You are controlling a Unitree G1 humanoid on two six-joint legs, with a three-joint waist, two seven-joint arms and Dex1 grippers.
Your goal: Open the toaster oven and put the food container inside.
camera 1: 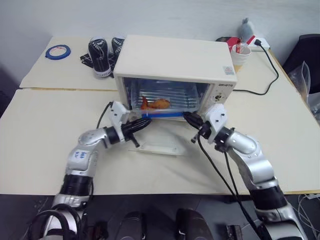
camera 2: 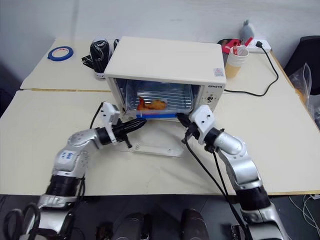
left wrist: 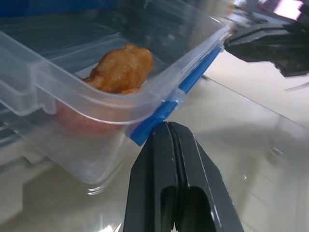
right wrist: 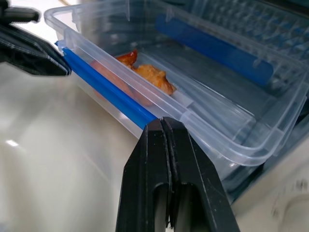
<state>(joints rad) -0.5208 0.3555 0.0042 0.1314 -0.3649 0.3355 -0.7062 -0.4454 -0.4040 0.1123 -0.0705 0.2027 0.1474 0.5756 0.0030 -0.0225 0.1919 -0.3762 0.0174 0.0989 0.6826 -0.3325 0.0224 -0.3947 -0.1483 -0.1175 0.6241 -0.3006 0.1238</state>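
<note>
The cream-white toaster oven (camera 1: 172, 60) stands at the middle of the table. Its glass door (camera 1: 160, 147) lies folded down flat in front of it. The clear food container (camera 1: 159, 106), with orange food and a blue clip along its near edge, sits in the oven's mouth on the rack. My left gripper (camera 1: 148, 121) is shut, its tip right at the container's near left corner (left wrist: 96, 106). My right gripper (camera 1: 186, 116) is shut too, its tip at the blue clip (right wrist: 111, 92) near the right corner. Whether either tip touches the box I cannot tell. Neither holds anything.
Behind the oven on the left lie a blue tape roll (camera 1: 58, 51) and two black-and-white objects (camera 1: 100, 56). A paper cup (camera 1: 240, 56) stands at the back right, and a black cable (camera 1: 272, 70) runs across the table there. A seam (camera 1: 65, 89) joins two tables.
</note>
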